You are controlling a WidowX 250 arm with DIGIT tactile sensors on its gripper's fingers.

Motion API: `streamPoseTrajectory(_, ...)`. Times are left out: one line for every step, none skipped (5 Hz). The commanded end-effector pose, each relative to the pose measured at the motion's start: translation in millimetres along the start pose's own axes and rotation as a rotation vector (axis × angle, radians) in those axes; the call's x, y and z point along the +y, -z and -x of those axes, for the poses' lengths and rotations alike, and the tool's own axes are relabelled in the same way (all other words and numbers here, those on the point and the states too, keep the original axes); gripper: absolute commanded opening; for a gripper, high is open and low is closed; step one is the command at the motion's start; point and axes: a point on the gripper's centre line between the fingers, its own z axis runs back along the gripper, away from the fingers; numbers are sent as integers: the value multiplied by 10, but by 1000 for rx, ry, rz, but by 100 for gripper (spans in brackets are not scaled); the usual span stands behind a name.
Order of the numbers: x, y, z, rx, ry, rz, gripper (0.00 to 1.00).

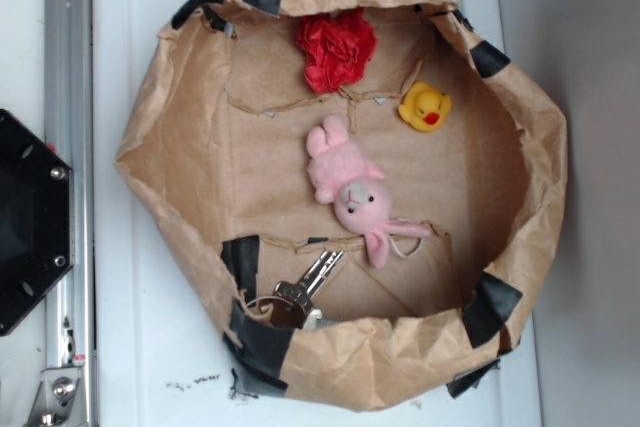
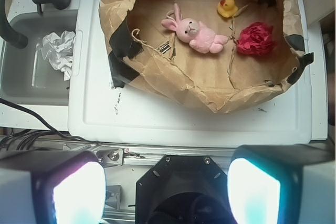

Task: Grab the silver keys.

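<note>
The silver keys [image 1: 300, 291] lie on the floor of a crumpled brown paper bin [image 1: 165, 162], near its front-left wall, with a darker head by the black tape. In the wrist view only the tips of the keys [image 2: 167, 49] show, beside the bunny's ears. My gripper [image 2: 167, 192] hangs far back from the bin, over the robot's black base [image 2: 184, 182]. Its two pads [image 2: 79, 195] stand wide apart and glow at the bottom corners, with nothing between them. The exterior view does not show the gripper.
Inside the bin are a pink plush bunny [image 1: 345, 187], a yellow rubber duck [image 1: 425, 107] and a red crumpled flower [image 1: 335, 47]. The bin stands on a white tray [image 2: 173, 116]. A grey sink [image 2: 31, 72] with crumpled paper [image 2: 59, 51] lies to the left.
</note>
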Motion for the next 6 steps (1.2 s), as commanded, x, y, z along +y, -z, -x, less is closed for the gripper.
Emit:
streamPoseTrajectory(0,0,0,0,0,0,100)
streamPoseTrajectory(-95,65,-494,-34,-87,-7,100)
streamPoseTrajectory(-90,118,-944,-35,-165,-5,100)
streamPoseTrajectory(47,232,-1067,-79,-311,10,100)
streamPoseTrajectory(239,448,-995,-89,-413,80,100)
streamPoseTrajectory(501,808,-785,-64,-438,105,100)
